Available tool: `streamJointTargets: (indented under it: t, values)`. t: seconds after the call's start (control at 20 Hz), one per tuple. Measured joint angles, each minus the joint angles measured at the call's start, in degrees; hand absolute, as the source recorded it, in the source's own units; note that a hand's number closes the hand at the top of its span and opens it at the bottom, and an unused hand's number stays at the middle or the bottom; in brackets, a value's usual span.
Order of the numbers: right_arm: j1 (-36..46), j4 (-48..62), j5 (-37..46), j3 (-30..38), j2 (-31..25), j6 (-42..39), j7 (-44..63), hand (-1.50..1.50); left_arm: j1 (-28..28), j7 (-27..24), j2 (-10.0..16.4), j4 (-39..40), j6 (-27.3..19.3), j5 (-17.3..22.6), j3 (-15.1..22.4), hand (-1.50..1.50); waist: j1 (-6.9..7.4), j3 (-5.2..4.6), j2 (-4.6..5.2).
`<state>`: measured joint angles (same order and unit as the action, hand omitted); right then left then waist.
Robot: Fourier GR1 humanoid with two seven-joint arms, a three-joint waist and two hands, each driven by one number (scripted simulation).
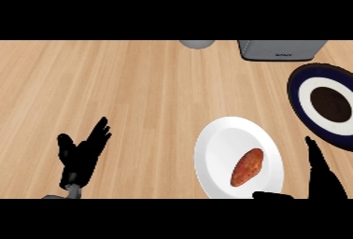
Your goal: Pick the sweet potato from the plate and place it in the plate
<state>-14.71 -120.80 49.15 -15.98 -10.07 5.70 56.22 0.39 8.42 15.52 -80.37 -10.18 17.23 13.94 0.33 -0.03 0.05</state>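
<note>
An orange-brown sweet potato (pixel 247 167) lies on a white plate (pixel 217 144) at the lower right of the counter. A second plate (pixel 300 95), dark blue with a white ring and a dark centre, sits at the right edge. My right hand (pixel 324 175) stands open just right of the white plate, fingers straight and pointing up, thumb near the plate's lower rim, and it holds nothing. My left hand (pixel 81 154) rests open at the lower left, fingers up, far from both plates.
A grey box-shaped appliance (pixel 281 49) stands at the back right. A grey rounded object (pixel 198 44) sits at the back centre. The wooden counter (pixel 138 93) stretches wide between my left hand and the plates.
</note>
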Motion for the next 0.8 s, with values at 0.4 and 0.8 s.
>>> streamJointTargets:
  t: [0.4,0.8]
  values:
    - [2.56,7.61,2.17,-2.77,5.64,1.39,-1.03,-1.50,-0.63,1.94,-2.74,-0.39,-0.33,-2.54,-1.09,0.00,-0.27,0.02,-0.06]
    - [4.50,12.28,7.02,-3.16,7.87,0.34,1.07,-1.50,0.50,3.24,-3.40,-2.25,1.26,-3.95,-2.82,0.00,-0.30,0.03,-0.08]
